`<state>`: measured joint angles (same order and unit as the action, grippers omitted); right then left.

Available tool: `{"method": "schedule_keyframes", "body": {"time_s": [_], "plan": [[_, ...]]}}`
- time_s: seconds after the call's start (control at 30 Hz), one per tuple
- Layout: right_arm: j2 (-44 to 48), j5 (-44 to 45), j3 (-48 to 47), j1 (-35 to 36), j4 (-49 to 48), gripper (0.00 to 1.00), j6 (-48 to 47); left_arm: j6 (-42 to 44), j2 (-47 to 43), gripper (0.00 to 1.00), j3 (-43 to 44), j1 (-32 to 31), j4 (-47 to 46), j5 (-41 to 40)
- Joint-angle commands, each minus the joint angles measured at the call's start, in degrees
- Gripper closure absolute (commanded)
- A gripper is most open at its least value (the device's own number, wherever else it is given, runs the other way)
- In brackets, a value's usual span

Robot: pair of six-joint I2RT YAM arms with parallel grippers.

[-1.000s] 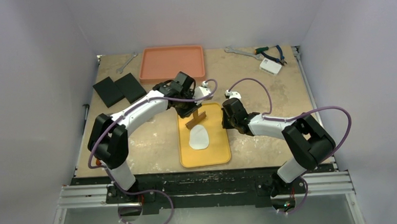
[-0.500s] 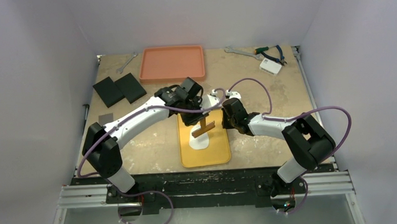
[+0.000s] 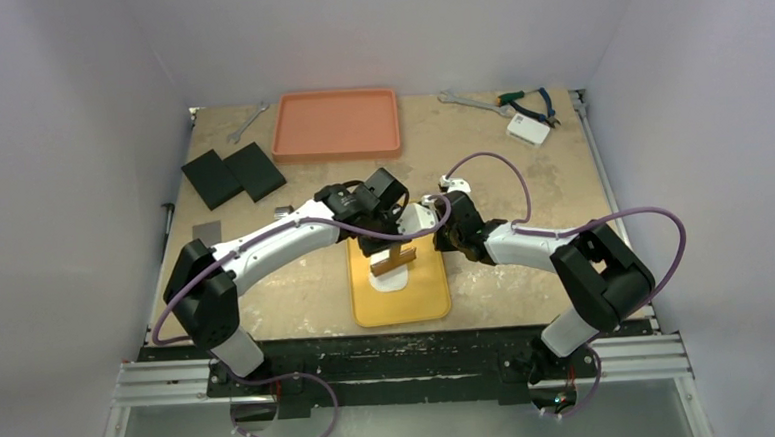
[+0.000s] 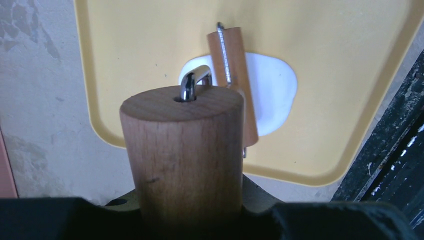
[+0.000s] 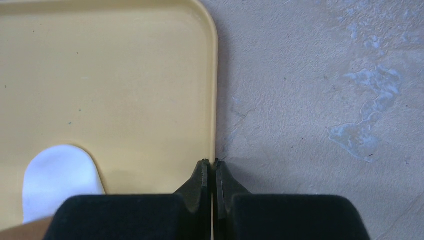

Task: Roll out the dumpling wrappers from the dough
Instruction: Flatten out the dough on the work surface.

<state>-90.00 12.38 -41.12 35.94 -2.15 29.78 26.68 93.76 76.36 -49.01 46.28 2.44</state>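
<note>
Scuffed table (image 3: pixel 521 171), yellow tray (image 3: pixel 408 303): flattening dough (image 4: pixel 272 95).
Left gripper (image 3: pixel 376 235) clenches roller (image 4: pixel 185 150), pressing the dough; right gripper (image 5: pixel 211 175) pinches tray rim, probably steadying it.

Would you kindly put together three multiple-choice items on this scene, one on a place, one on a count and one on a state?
1. Where does the white dough lie?
A in a bowl
B on the yellow tray
C on a blue plate

2. How many black pads show in the top view?
A four
B none
C two

3. What state is the left gripper in?
A shut on the wooden roller
B open and empty
C shut on a spoon

Key:
1 B, the left wrist view shows the dough lying flat on the yellow surface.
2 C, two black squares lie side by side at the far left.
3 A, the roller's handle rises straight out of the gripper in the left wrist view, with its barrel on the dough.
</note>
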Motion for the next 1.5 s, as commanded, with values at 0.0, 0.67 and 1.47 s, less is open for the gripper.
{"method": "schedule_keyframes", "body": {"time_s": [0.0,0.67,1.47], "plan": [[-0.4,-0.4,-0.2,0.2,1.8,1.00,-1.3,1.9,-1.2,1.00,0.0,-1.2,-2.1,-2.3],[6.5,-4.3,1.6,0.2,-0.6,0.91,-5.4,5.9,-3.9,1.00,-5.8,-5.9,1.6,4.6],[40.1,-44.0,23.8,0.3,-32.8,0.29,-33.0,13.4,-1.3,1.00,0.3,3.6,3.7,15.9]]}}
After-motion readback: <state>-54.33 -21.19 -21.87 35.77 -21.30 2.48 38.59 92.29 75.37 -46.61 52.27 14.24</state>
